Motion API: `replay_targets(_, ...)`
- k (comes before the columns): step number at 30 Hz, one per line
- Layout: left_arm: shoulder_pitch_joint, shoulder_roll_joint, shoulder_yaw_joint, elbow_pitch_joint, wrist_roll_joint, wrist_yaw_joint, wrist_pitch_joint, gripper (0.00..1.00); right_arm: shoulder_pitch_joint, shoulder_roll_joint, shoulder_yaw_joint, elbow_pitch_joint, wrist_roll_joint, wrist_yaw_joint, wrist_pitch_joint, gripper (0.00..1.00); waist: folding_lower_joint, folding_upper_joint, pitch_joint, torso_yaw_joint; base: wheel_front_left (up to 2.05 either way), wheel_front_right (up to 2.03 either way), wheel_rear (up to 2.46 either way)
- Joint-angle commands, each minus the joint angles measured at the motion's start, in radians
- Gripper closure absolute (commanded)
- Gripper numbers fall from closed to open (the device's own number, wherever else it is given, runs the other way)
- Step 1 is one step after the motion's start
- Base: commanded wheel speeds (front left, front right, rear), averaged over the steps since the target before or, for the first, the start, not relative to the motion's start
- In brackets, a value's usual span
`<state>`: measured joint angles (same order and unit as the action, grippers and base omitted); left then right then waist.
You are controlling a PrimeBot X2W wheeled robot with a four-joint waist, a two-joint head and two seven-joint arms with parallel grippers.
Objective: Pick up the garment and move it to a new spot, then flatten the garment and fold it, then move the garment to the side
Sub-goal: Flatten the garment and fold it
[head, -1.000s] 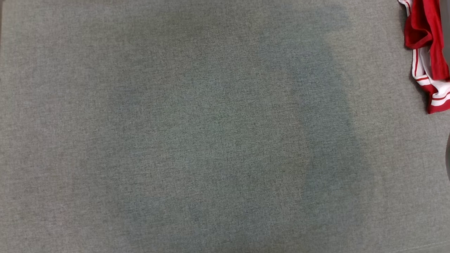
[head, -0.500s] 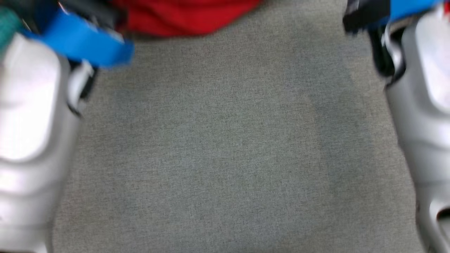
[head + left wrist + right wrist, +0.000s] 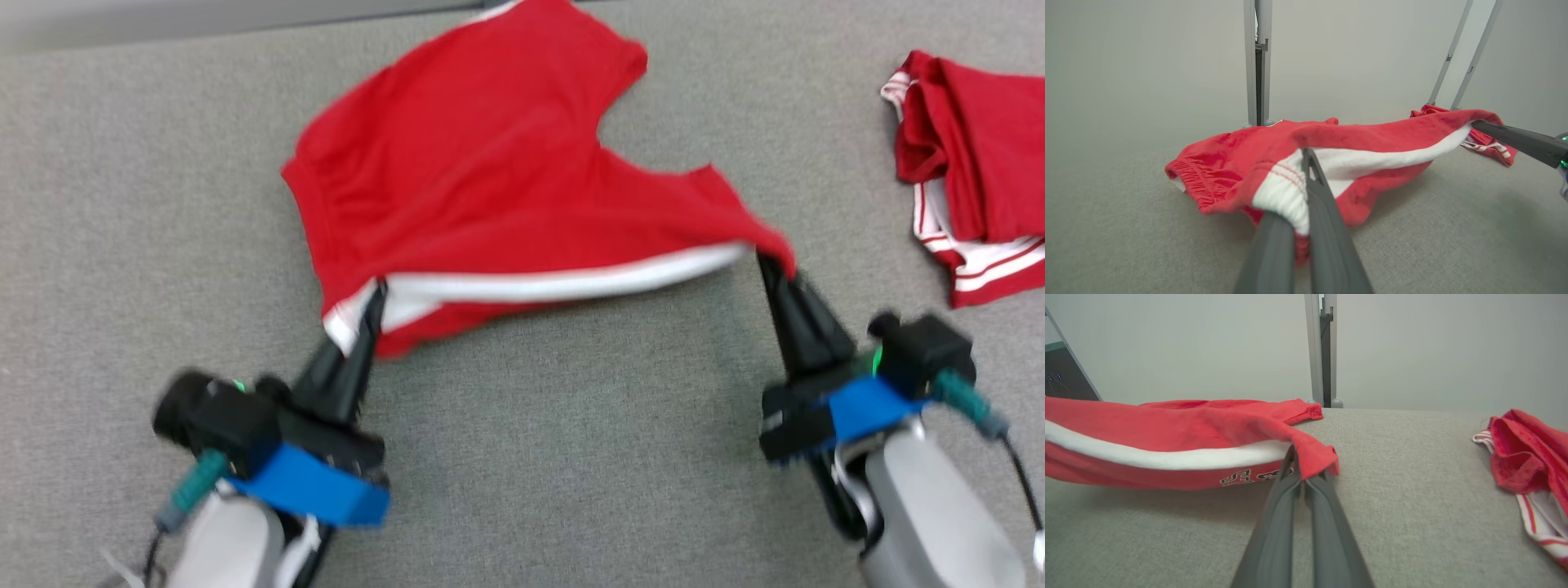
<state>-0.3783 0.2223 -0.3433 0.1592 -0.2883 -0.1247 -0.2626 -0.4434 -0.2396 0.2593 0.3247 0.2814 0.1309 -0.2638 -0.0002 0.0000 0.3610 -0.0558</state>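
Note:
The garment (image 3: 482, 163) is a pair of red shorts with a white side stripe, spread across the grey table toward its far side. Its near edge is lifted and stretched between both grippers. My left gripper (image 3: 374, 296) is shut on the left corner, where the white band (image 3: 1282, 192) wraps over a finger. My right gripper (image 3: 767, 263) is shut on the right corner (image 3: 1310, 457). Black lettering (image 3: 1245, 477) shows on the hanging underside. The far part of the garment (image 3: 1216, 163) rests on the table.
A second red garment with white stripes (image 3: 971, 171) lies crumpled at the table's right side (image 3: 1527, 465). Grey upright posts (image 3: 1257, 61) stand behind the table's far edge before a pale wall. Bare grey cloth (image 3: 571, 457) lies between my two arms.
The head camera has swung, so the whole picture has shifted. Both arms and the stretched garment have come into view; a second ago only bare table and the crumpled garment's edge showed.

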Motion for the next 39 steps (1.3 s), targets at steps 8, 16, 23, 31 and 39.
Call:
replay_targets(8, 0.254, -0.073, -0.004, 0.002, 0.0, -0.004, -0.003, 1.0, 0.309, 0.015, -0.039, -0.086, 0.022, -0.001, -0.001, 1.0, 0.0002, 0.0, -0.123, 0.016, 0.0, 0.0, 0.0)
replay_targets(16, 0.398, -0.089, 0.003, -0.026, 0.011, -0.006, -0.003, 1.0, 0.508, 0.044, -0.107, -0.204, 0.024, -0.001, 0.022, 1.0, 0.0002, 0.0, -0.166, 0.025, 0.0, 0.0, 0.0)
replay_targets(23, 0.355, -0.084, -0.017, -0.042, 0.016, -0.007, -0.003, 1.0, 0.462, 0.04, -0.149, -0.28, -0.013, -0.001, 0.064, 1.0, 0.0002, 0.0, -0.173, 0.04, 0.0, 0.0, 0.0)
replay_targets(31, 0.222, -0.054, -0.008, -0.041, 0.025, -0.007, -0.003, 1.0, 0.225, -0.01, -0.102, -0.254, -0.077, -0.001, 0.123, 1.0, 0.0002, 0.0, -0.12, 0.071, 0.0, 0.0, 0.0)
replay_targets(39, 0.039, -0.041, -0.014, -0.001, 0.019, -0.006, -0.003, 1.0, -0.12, -0.035, -0.072, -0.075, -0.094, -0.001, 0.151, 1.0, 0.0002, 0.0, 0.007, 0.123, 0.0, 0.0, 0.0)
